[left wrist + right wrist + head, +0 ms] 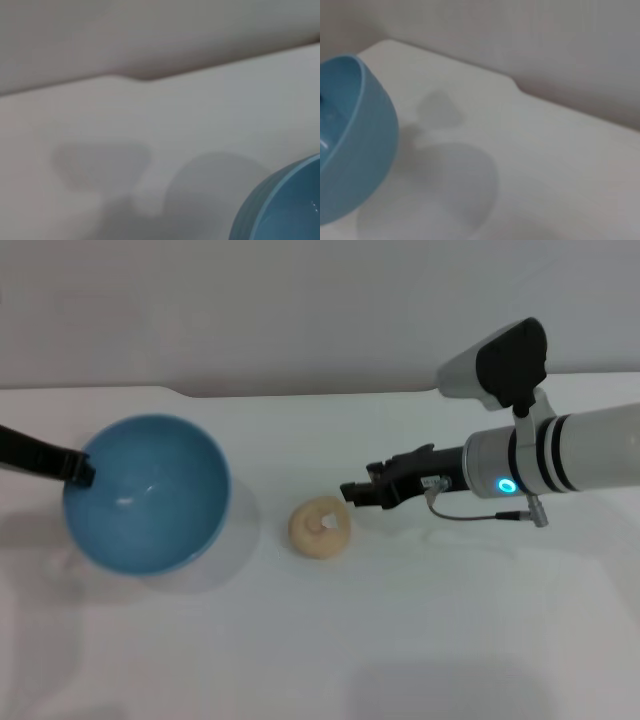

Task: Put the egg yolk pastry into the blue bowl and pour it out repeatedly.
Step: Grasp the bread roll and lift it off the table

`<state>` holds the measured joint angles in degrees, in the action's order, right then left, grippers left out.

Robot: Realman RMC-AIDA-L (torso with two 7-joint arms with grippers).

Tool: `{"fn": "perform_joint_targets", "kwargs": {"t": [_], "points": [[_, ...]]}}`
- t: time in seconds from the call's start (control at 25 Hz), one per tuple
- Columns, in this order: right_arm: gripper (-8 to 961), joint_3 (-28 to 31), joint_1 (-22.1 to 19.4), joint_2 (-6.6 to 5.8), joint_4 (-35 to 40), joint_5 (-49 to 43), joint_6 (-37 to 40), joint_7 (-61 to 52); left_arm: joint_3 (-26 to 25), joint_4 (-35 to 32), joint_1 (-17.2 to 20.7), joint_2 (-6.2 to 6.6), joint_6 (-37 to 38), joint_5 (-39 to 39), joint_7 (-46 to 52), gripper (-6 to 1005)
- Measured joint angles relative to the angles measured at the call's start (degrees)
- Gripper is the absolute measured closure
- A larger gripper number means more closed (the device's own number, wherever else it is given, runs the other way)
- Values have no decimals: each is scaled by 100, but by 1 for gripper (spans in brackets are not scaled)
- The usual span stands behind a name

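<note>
on the bowl's rim, left tool [80,468] grips tilted blue bowl [150,495]; right tool partly open.

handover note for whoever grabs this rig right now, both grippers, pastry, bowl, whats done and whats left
Left gripper: at the blue bowl's left rim, holding it tilted with the opening toward the head camera.
Right gripper: just right of the egg yolk pastry, low over the white table, holding nothing.
Pastry lies on the table between bowl and right gripper; bowl is empty.
Done: nothing shows in the bowl.
Left: pick up the pastry, drop it in the bowl, pour out, repeat.
</note>
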<state>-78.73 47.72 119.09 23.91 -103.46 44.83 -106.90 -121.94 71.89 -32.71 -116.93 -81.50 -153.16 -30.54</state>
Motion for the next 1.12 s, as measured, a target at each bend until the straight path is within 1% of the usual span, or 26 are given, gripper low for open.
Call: {"fn": "perform_joint_targets", "kwargs": {"t": [0.08, 0.16, 0.32, 0.44, 0.56, 0.72, 0.88, 0.92, 0.96, 1.0, 1.04, 1.12], "points": [[462, -134, -20, 9, 0, 1, 3, -52, 13, 12, -74, -17, -168, -243, 49, 985], [462, -242, -29, 15, -10, 1, 4, -79, 22, -11, -132, -26, -305, -316, 49, 986], [462, -327, -68, 28, -15, 2, 3, -110, 46, -25, -168, -40, -390, -339, 53, 985], [462, -407, -86, 44, -3, 20, -3, -109, 158, -27, -174, -53, -427, -344, 105, 985], [463, -669, -85, 50, -4, 231, -78, -92, 301, -27, -177, -56, -438, -345, 176, 985], [463, -1275, -92, 52, 25, 717, -355, -60, 433, -25, -216, -69, -442, -342, 200, 986], [463, -2031, -103, 69, 40, 1176, -873, 15, 474, -27, -268, -81, -439, -330, 201, 986], [463, -2231, -110, 70, 43, 1416, -994, 123, 475, -27, -269, -83, -436, -326, 202, 986], [463, -2612, -134, 71, 47, 2102, -1196, 539, 475, -27, -270, -84, -434, -324, 202, 986], [463, -2713, -145, 71, 44, 2409, -1232, 760, 477, -27, -271, -84, -431, -324, 203, 986], [463, -2713, -145, 71, 44, 2409, -1232, 760, 477, -27, -271, -84, -431, -324, 203, 986], [462, -2834, -166, 71, 16, 3011, -1266, 1287, 479, -27, -271, -84, -429, -324, 204, 986]]}}
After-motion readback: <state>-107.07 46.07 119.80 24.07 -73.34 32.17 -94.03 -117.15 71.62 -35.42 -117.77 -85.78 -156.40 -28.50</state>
